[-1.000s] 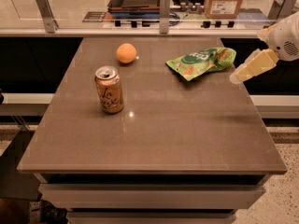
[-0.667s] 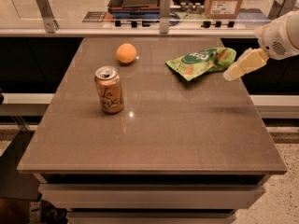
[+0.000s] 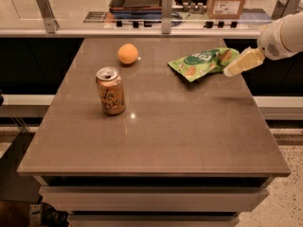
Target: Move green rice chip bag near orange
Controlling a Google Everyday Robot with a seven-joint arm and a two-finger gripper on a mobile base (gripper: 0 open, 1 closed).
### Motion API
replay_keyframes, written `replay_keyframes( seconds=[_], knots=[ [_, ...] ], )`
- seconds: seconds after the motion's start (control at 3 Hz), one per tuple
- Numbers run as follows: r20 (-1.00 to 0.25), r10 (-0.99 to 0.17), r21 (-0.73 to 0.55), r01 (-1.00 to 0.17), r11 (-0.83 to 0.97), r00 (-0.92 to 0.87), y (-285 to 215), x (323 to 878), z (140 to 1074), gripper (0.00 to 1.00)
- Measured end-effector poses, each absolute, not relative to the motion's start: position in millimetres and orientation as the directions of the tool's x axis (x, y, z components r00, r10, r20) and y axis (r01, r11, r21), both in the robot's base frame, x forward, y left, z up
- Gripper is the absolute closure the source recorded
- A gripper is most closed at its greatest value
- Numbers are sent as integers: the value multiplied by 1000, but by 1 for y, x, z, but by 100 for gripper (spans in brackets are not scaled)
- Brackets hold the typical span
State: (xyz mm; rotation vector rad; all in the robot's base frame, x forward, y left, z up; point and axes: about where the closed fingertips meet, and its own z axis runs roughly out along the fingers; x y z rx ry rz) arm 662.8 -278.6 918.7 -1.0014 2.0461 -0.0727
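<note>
Bag (image 3: 199,63) lies flat, long axis left-right, right end by gripper (image 3: 233,69); its hold cannot be told. Orange (image 3: 128,54) lies apart, left.

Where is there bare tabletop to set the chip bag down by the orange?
Bare strip between the orange and the green rice chip bag; also the wide front half of the table, right of and in front of the soda can. Crowded: back right, where the gripper sits at the bag's right end.
</note>
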Motion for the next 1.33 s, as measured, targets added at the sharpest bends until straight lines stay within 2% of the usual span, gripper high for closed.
replay_keyframes(
  seconds=[0.67,1.33],
  knots=[
    [-701,-601,-327,-575,750,-385,-295,698,892,0],
    [-729,-536,-238,-576,782,-425,-287,722,861,0]
  ],
)
